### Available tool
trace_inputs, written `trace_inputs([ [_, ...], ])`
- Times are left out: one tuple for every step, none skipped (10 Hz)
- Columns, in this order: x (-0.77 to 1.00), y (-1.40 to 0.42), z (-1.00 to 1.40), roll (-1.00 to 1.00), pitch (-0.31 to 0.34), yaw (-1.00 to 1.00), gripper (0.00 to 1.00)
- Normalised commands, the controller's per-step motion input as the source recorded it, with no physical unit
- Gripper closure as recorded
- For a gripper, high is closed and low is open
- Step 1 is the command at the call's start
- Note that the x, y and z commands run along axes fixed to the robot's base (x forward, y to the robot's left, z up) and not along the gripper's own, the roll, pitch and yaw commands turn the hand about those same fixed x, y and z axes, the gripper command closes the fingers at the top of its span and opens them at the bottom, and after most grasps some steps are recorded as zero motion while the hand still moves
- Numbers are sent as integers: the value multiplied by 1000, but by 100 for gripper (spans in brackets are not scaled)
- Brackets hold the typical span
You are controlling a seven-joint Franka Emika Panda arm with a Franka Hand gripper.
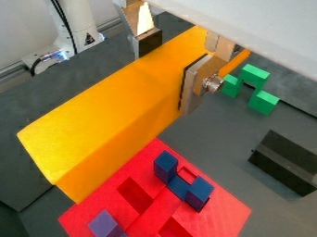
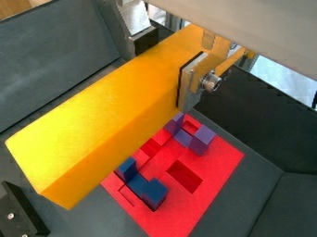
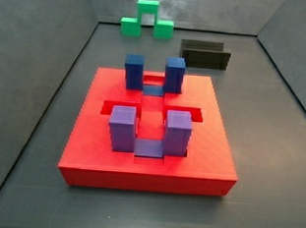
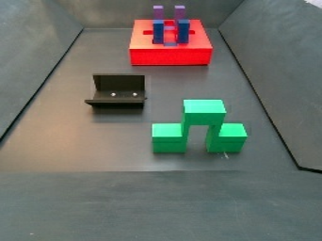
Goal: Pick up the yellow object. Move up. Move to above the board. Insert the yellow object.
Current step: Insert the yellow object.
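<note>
The gripper [image 1: 173, 72] shows only in both wrist views; in both side views neither the arm nor the gripper is in the picture. Its two flat silver fingers [image 1: 196, 85] are closed on the yellow object [image 1: 111, 111], one plate against each long side of the bar. In a wrist view [image 2: 168, 74] the near finger [image 2: 191, 81] lies flat on the side of the bar, and a round silver screw sits just beside it. The far finger is mostly hidden behind the bar. The gripper is raised well above the floor.
</note>
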Motion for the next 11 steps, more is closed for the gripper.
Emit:
trace_inputs([
  [194, -189, -263, 0, 0, 0, 100],
  [886, -69, -331, 0, -20, 86, 100],
  [937, -69, -343, 0, -47, 91, 100],
  [903, -69, -351, 0, -83, 94, 100],
  [811, -94, -426, 0, -123, 106, 100],
  [700, -106, -497, 0, -170, 114, 100],
  [634, -163, -534, 7, -167, 83, 100],
  [586, -234, -583, 66, -156, 57, 100],
  [523, -249, -634, 109, -107, 57, 100],
  [280, -297, -606, 189, -17, 60, 100],
  [40, -314, -594, 276, 4, 0, 100],
])
